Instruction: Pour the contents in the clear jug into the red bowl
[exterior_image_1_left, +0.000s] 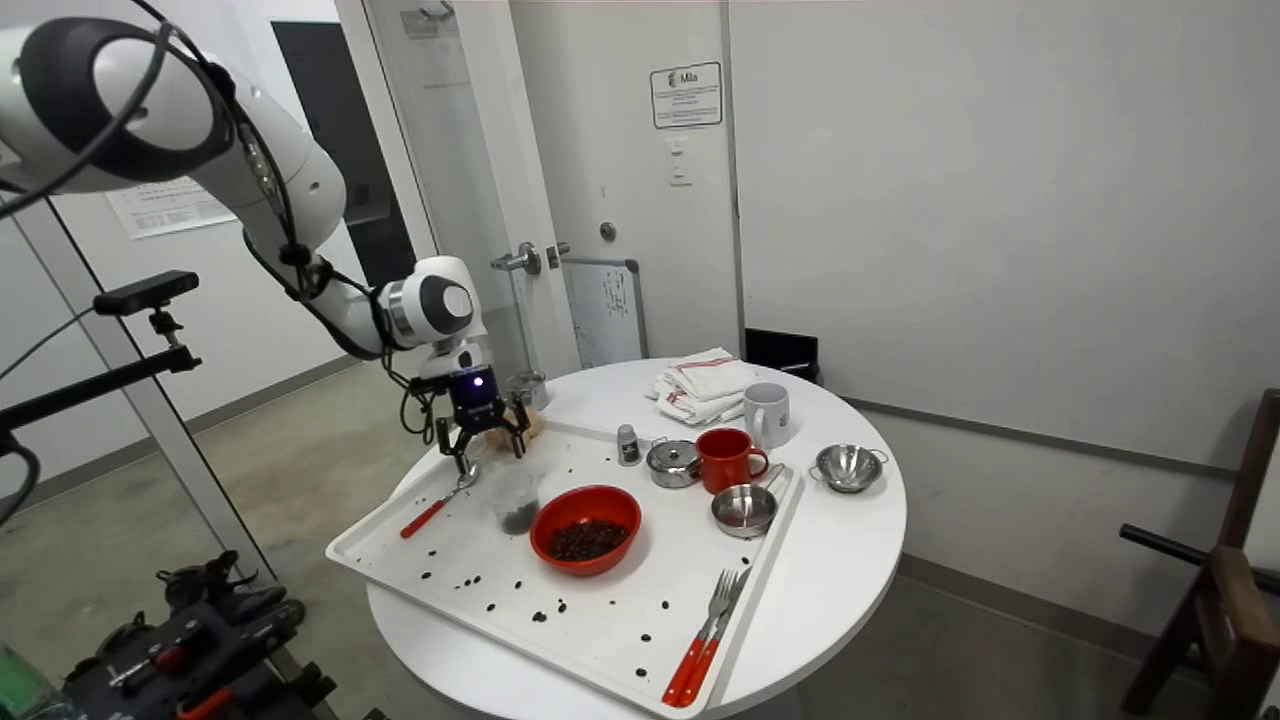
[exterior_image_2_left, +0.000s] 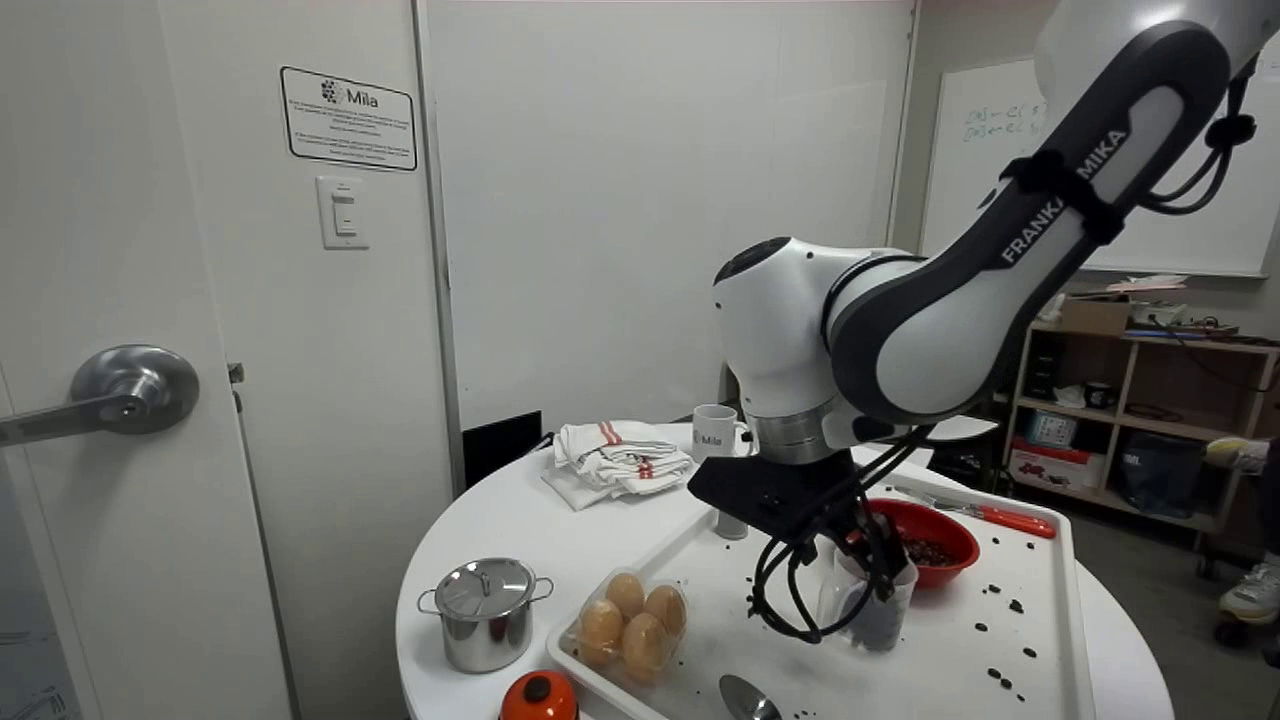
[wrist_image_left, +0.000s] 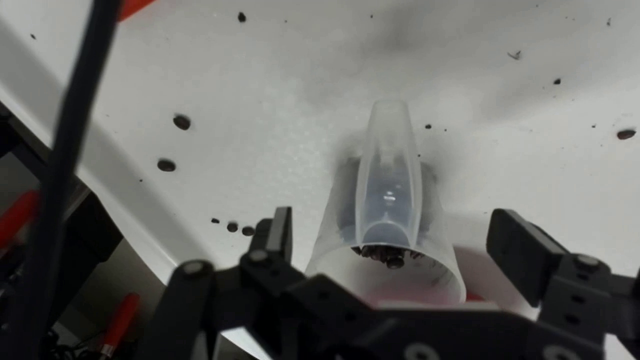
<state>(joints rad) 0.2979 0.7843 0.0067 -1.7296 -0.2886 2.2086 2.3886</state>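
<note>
Well over to the left in an exterior view, a red-handled spoon (exterior_image_1_left: 432, 511) lies on the tray (exterior_image_1_left: 590, 635). Next, the gripper (exterior_image_1_left: 491, 459) hangs with its fingers spread wide, and the wrist view shows the clear jug (wrist_image_left: 388, 202) between them, dark beans (wrist_image_left: 382, 253) inside. That jug stands upright on the tray, just left of the red bowl (exterior_image_1_left: 585, 500), which holds more beans. Rightward follow a shaker (exterior_image_1_left: 628, 446), a pot (exterior_image_1_left: 672, 465), a red mug (exterior_image_1_left: 722, 462), a pan (exterior_image_1_left: 744, 512), a grey mug (exterior_image_1_left: 764, 414) and a strainer (exterior_image_1_left: 849, 468).
</note>
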